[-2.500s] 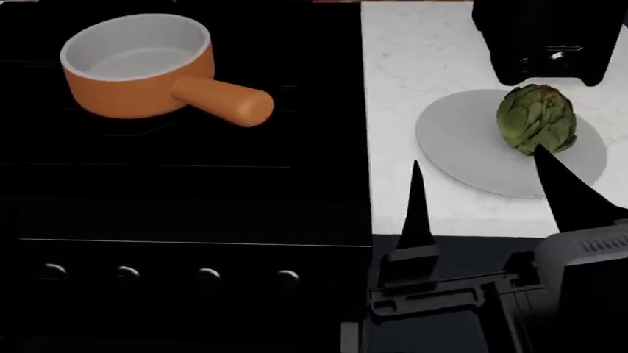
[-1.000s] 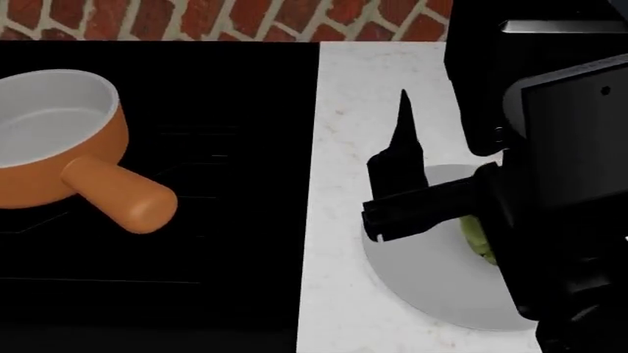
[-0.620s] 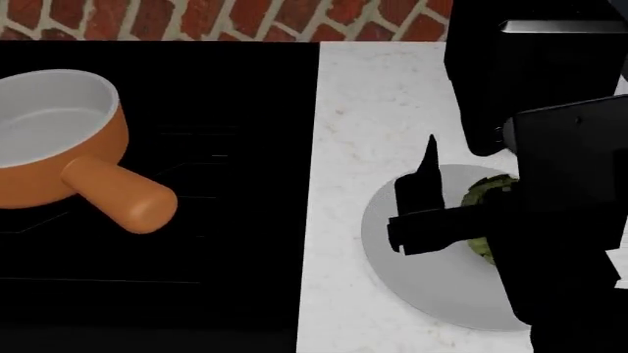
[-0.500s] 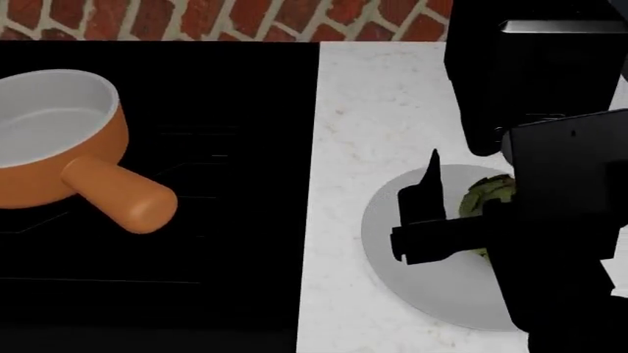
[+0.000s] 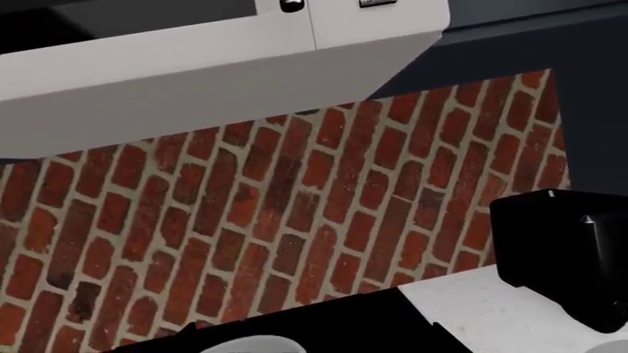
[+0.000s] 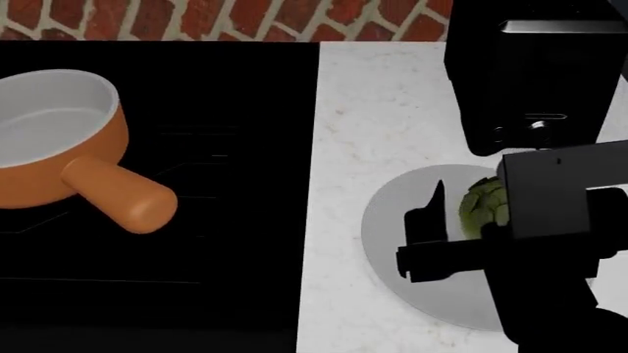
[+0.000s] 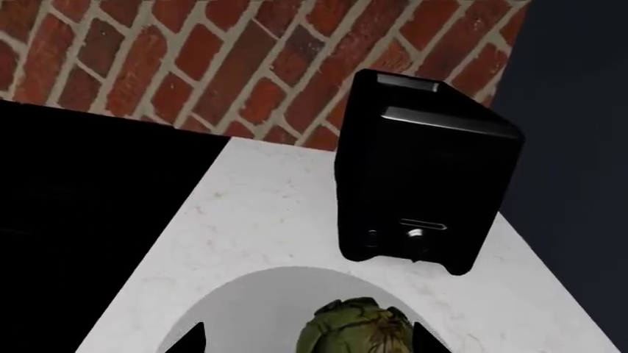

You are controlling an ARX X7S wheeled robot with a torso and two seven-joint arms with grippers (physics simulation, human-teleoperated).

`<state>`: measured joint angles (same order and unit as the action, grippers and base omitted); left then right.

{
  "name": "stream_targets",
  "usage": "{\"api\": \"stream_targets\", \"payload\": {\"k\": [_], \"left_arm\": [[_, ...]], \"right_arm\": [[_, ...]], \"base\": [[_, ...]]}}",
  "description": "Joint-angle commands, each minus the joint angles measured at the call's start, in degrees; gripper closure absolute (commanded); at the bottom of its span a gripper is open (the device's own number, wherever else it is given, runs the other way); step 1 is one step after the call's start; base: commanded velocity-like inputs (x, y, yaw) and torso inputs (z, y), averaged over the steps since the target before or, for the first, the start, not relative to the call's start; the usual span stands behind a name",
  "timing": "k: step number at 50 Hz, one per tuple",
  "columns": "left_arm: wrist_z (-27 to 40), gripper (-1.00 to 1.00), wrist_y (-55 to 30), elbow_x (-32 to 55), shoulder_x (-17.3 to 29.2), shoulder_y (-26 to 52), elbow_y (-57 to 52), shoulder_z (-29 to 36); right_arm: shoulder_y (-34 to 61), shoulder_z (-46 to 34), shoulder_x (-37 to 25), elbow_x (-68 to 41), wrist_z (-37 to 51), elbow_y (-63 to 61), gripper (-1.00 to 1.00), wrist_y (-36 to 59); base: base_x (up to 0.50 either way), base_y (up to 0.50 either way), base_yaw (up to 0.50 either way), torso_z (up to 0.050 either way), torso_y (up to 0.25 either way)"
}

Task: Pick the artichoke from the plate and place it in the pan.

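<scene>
Red brick wall (image 6: 196,18) is running along the top of the head view, above a black stovetop (image 6: 216,184) and white counter (image 6: 383,95); the pan (image 6: 59,140) is sitting at far left; the plate (image 6: 393,243) is lying at lower right, carrying the artichoke (image 6: 483,208); the right gripper (image 6: 471,220) is straddling it, jaws spread, nothing grasped; the left one is lying out of sight; likely light, firm and leafy, the globe is asking for a hold across its widest middle

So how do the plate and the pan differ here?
The plate is flat and light grey; the pan is deep, orange outside and white inside. The plate sits on the white counter; the pan is on the black stovetop. The plate holds the artichoke; the pan is empty. The pan has a stubby handle; the plate has none. Both are round.
</scene>
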<state>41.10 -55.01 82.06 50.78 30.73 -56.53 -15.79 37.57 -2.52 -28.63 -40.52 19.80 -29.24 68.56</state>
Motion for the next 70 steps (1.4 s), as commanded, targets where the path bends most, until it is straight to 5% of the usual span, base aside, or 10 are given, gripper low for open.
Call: {"api": "stream_targets", "payload": {"k": [1, 70], "left_arm": [[0.71, -1.00, 0.38, 1.30, 0.56, 0.02, -0.15, 0.05], [2.04, -1.00, 2.41, 5.41, 2.82, -0.55, -0.22, 0.08]], "right_arm": [[-0.74, -0.91, -0.13, 2.04, -0.41, 4.01, -1.00, -2.89], [4.15, -11.77, 2.86, 15.06, -3.70, 34.53, -1.00, -19.45]], "base": [[0.00, 0.00, 0.00, 0.000, 0.000], [0.00, 0.00, 0.00, 0.000, 0.000]]}}
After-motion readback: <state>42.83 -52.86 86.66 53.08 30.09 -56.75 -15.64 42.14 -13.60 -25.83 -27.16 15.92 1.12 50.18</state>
